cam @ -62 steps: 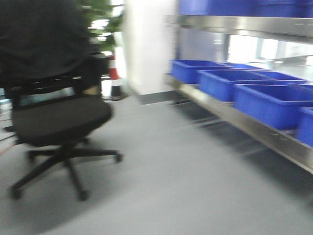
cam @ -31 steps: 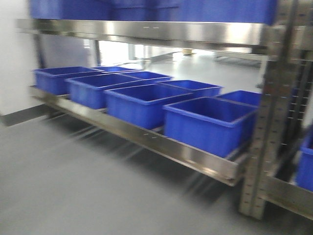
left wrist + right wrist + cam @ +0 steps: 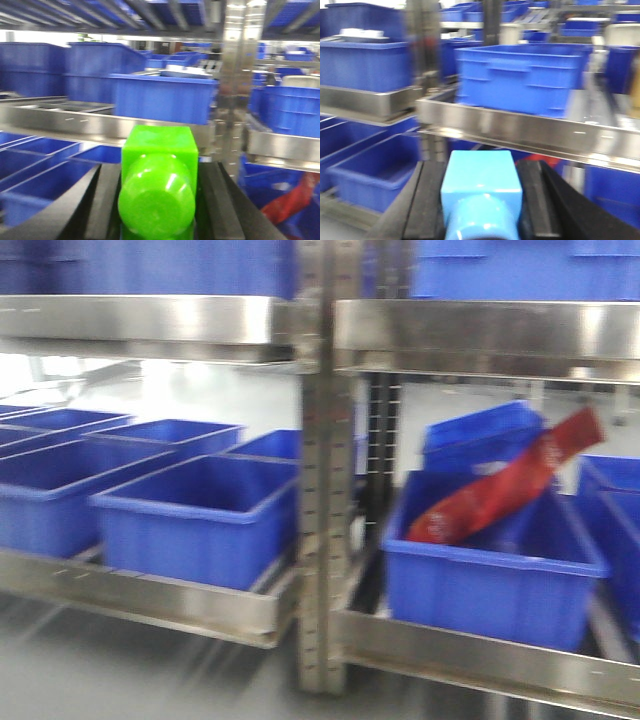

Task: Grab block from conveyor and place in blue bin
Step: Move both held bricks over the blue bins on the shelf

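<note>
Now, loaded and awaiting delivery

A green block (image 3: 159, 175) is pinched by the left gripper (image 3: 159, 205), a blue block (image 3: 481, 172) by the right gripper (image 3: 481, 205). A bin (image 3: 200, 525) left of the post (image 3: 325, 540) should be entered from above, under the shelf (image 3: 150, 325); a red packet (image 3: 495, 490) occupies the right bin (image 3: 490, 595).

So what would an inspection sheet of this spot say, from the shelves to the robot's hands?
Surface: steel rack shelf, blurred; conveyor not in view.
Job's things: green block and blue block, each held between fingers; blue bins in a row on the shelf.
Clutter: red packet leaning tilted in one bin.
Grippers: left gripper shut on the green block; right gripper shut on the blue block.
Cables: nothing seen.
Surroundings: upper shelf with more bins; grey floor below.
</note>
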Robot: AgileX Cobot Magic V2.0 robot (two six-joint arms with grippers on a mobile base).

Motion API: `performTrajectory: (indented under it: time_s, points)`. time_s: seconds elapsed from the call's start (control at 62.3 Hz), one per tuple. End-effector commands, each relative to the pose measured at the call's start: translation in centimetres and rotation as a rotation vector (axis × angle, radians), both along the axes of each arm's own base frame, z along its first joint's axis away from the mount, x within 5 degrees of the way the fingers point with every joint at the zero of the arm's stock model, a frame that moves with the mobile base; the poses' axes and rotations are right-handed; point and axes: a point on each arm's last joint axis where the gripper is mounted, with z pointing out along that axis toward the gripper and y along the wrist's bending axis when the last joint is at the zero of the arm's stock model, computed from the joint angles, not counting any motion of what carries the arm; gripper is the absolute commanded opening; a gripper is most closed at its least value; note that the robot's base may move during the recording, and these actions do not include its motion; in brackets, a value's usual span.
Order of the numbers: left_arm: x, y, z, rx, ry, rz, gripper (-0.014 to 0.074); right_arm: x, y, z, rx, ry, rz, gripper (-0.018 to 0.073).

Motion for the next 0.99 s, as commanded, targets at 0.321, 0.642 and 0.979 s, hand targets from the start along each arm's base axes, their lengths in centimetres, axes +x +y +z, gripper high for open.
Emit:
performTrajectory:
  time_s: [0.321, 0.642, 0.979]
  points:
    - [-0.11, -0.02, 0.11, -0.005, -0.016, -0.003, -0.0111, -0.06, -0.07, 0.17, -0.009, -0.027, -0.006, -0.0162]
    - [-0.11, -0.02, 0.11, -0.005, -0.016, -0.003, -0.0111, -0.06, -0.07, 0.17, -0.009, -0.027, -0.006, -0.0162]
    - [-0.11, -0.02, 0.11, -0.005, -0.016, -0.003, -0.0111, -0.06, -0.07, 0.17, -0.009, -0.027, -0.006, -0.0162]
